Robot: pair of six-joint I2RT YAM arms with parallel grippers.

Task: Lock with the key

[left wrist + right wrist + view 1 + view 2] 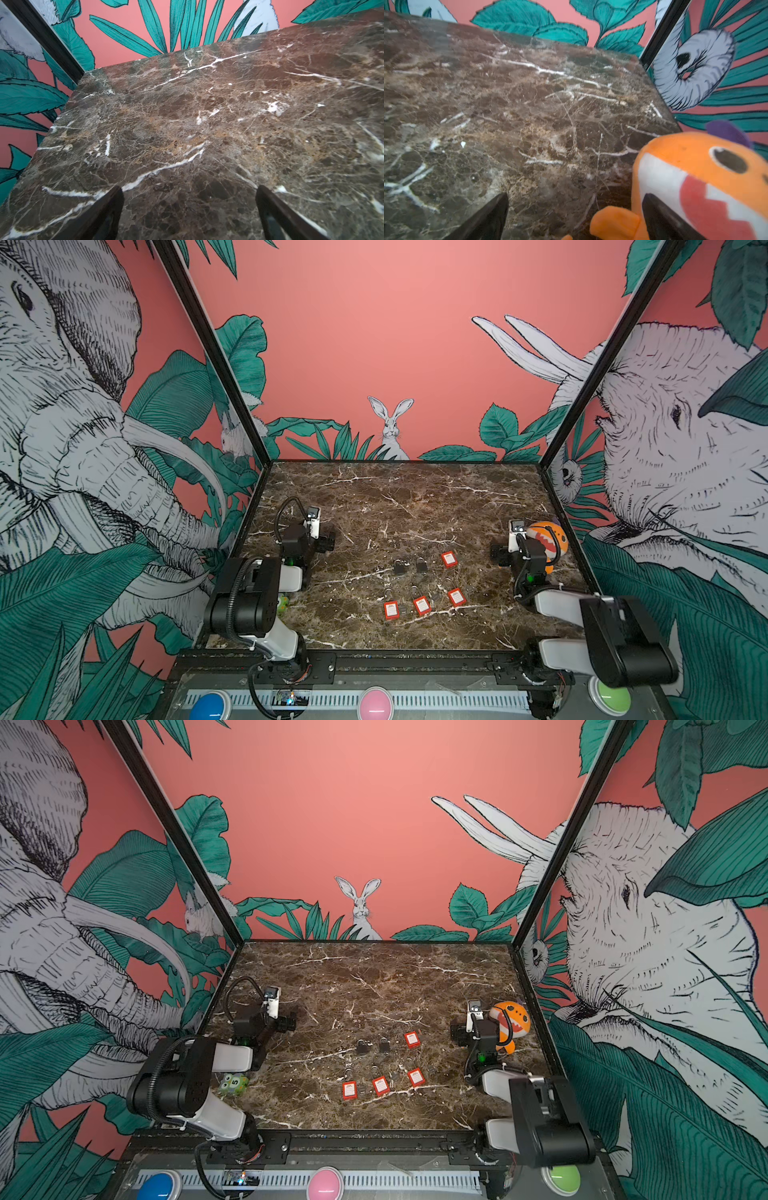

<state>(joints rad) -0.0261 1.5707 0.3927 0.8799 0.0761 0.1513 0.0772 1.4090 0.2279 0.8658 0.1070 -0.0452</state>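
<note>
The brown veined marble desk (415, 497) is seen with the left pincer (189, 191) spread wide over bare stone. The right pincer (575, 197) is spread too, empty, just beside an orange plush fish toy (548, 537). Four red plastic padlocks (422, 605) and two dark grey padlocks (400, 567) are laid mid-desk, well apart from both pincers; no key is held or made out for certain, so locking is judged not in hand, and the white padlock labels are too small to be read, only a "5" on a small green toy (235, 1082).
</note>
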